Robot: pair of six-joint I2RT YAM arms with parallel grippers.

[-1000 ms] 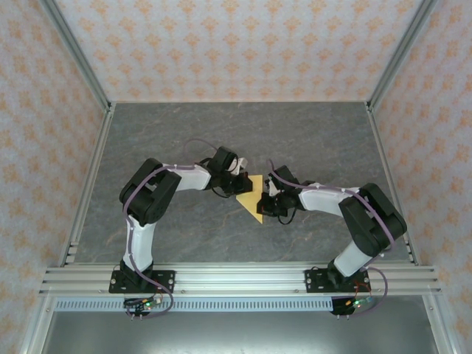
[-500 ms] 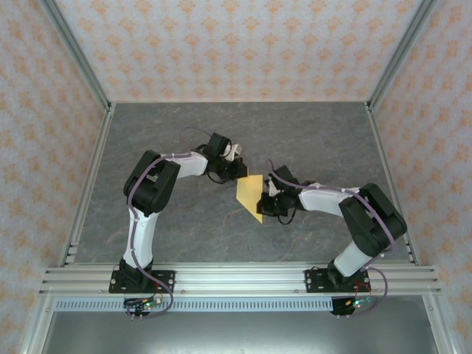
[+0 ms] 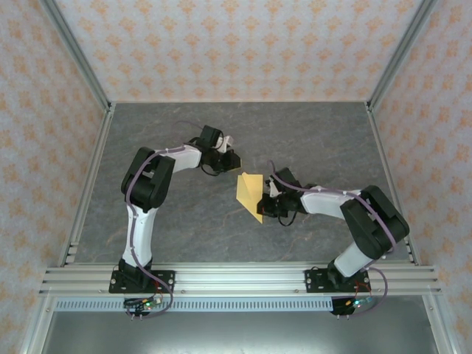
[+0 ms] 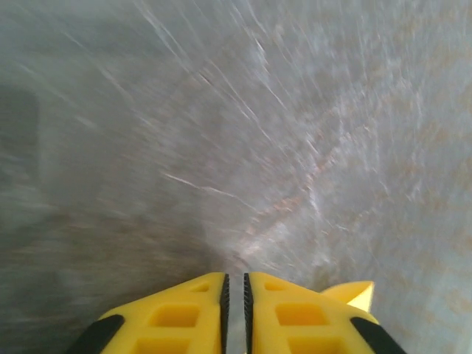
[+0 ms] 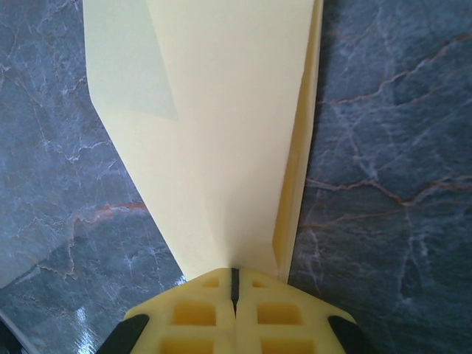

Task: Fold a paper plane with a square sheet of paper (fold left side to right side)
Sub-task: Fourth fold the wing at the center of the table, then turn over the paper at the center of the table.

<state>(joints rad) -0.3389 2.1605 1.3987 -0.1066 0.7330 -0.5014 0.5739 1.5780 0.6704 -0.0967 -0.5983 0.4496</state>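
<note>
At the middle of the surface | you see the folded yellow paper lying pointed toward the arm bases | right hand pinches its narrow end, jaws closed on it | left hand hovers near the paper's far corner, apart from it, jaws narrow, holding nothing
</note>
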